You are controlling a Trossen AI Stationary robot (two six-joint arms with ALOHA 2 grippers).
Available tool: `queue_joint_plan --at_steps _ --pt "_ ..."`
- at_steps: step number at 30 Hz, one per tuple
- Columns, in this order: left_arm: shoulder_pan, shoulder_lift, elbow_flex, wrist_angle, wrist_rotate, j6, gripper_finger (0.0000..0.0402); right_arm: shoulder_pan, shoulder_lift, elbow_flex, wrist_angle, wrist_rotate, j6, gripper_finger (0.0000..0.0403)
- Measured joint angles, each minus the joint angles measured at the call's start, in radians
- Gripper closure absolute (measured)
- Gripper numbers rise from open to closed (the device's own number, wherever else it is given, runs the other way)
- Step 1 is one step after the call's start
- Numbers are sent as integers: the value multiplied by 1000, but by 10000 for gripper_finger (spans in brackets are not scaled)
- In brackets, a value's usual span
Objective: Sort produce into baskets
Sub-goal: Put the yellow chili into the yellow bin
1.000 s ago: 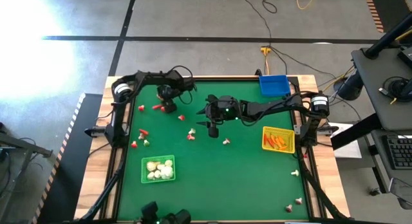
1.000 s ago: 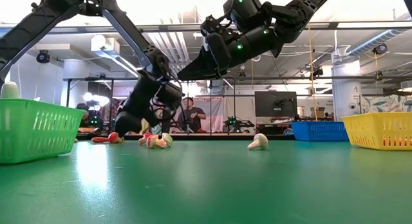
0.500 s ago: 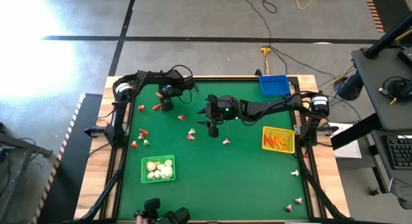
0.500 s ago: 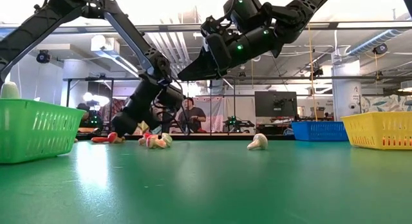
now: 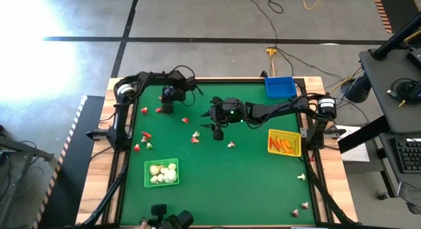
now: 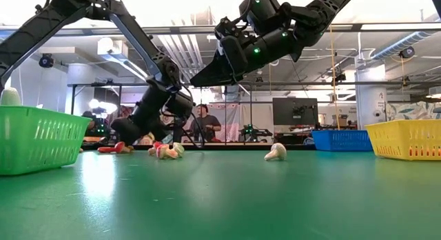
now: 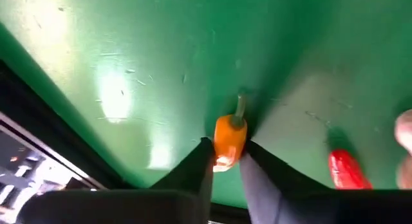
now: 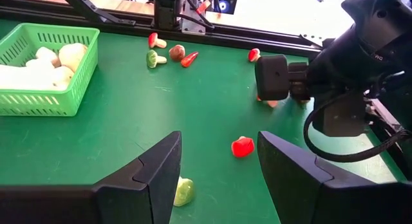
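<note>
A small orange pepper-like piece (image 7: 230, 132) with a green stem lies on the green mat near the table's far left. My left gripper (image 7: 226, 151) is shut on it, slanting steeply down (image 5: 168, 101). My right gripper (image 8: 219, 172) hangs open above the middle of the table (image 5: 217, 130), holding nothing. The green basket (image 5: 161, 173) with whitish bulbs stands near the front left. The yellow basket (image 5: 284, 143) with orange sticks is at the right. The blue basket (image 5: 279, 87) sits at the far right edge. My left gripper pinches the orange piece's blunt end (image 7: 225, 158), opposite the stem, between its two fingertips (image 7: 201, 163). The fingers come slanting down from above. The stem end (image 7: 240, 109) points away from the gripper. The piece appears to lie on the mat.
A red piece (image 7: 347, 169) lies close beside the left gripper. Loose produce is scattered at the left (image 5: 146, 134), the middle (image 5: 196, 135) and the front right (image 5: 301, 208). A red piece (image 8: 243, 147) and a green one (image 8: 183, 192) lie under the right gripper.
My left gripper has rolled about its own pointing line near the far left of the mat, staying almost in place. The right arm has kept still.
</note>
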Motion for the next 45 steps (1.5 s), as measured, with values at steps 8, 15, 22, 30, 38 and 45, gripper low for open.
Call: queue_joint_plan --at_steps 8,15,22,30,38,45 --pt "-14 -25 38 -58 120 -129 385 0 0 0 0 0 0 207" --pt "-60 -113 130 -26 383 -190 388 0 0 0 18 2 -37 207" --pt "-141 -147 152 326 708 -215 389 21 -104 0 -184 51 -46 207" --pt "-247 -106 149 619 733 -214 385 98 -223 -117 -435 358 221 207" --pt "-317 -54 149 660 731 -214 384 253 -236 -255 -466 496 578 207" --pt "-382 -6 147 631 729 -242 383 335 -249 -250 -516 596 639 207"
